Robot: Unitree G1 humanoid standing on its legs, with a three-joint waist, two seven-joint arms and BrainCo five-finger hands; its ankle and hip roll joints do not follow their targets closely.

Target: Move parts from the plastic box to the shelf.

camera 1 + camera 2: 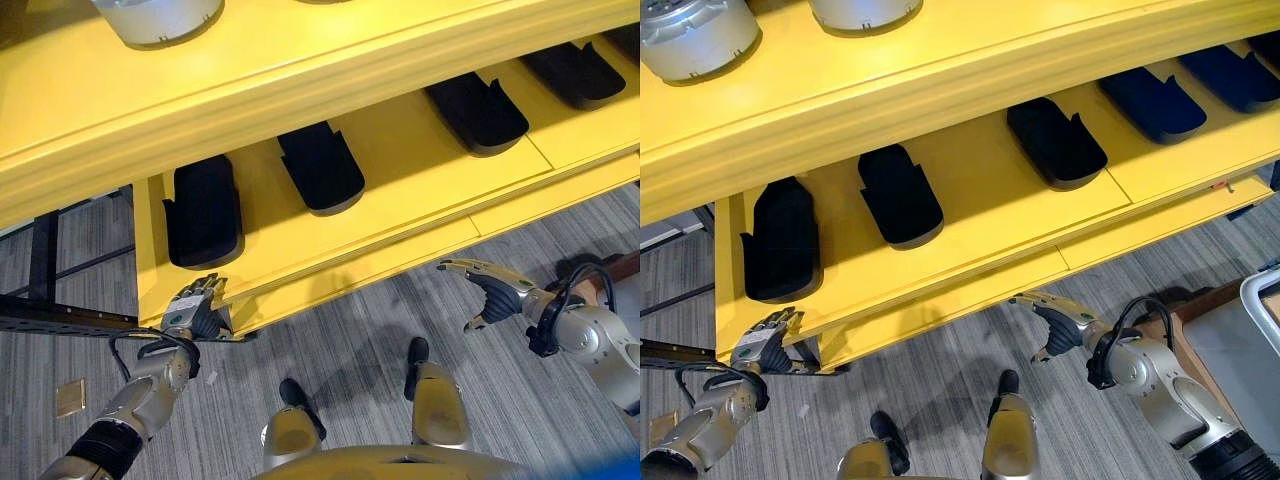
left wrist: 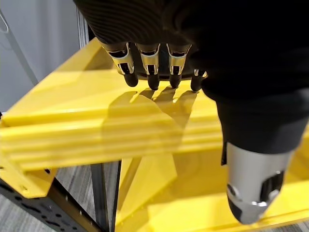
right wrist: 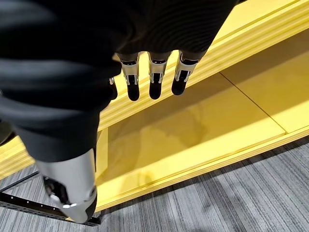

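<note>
Left eye view runs from the left hand (image 1: 193, 312) at lower left, its fingers relaxed and empty against the front edge of the yellow shelf (image 1: 420, 215), across to the right hand (image 1: 493, 290) at right, fingers apart and empty above the floor (image 1: 350, 350). Between them, on the shelf's middle tier, at least five black parts (image 1: 320, 165) lie in a row from left to upper right. By my reading some of the task is done, since these parts are already placed; neither hand carries one now, so the next step would be fetching another. I cannot tell how many remain.

Right eye view adds what its twin lacks: at the far right edge, a pale rim (image 1: 1262, 300) that may be the box, though I cannot be sure. It also shows two grey cylinders (image 1: 695, 38) on the top tier at upper left. Both wrist views confirm bare fingers over yellow board.
</note>
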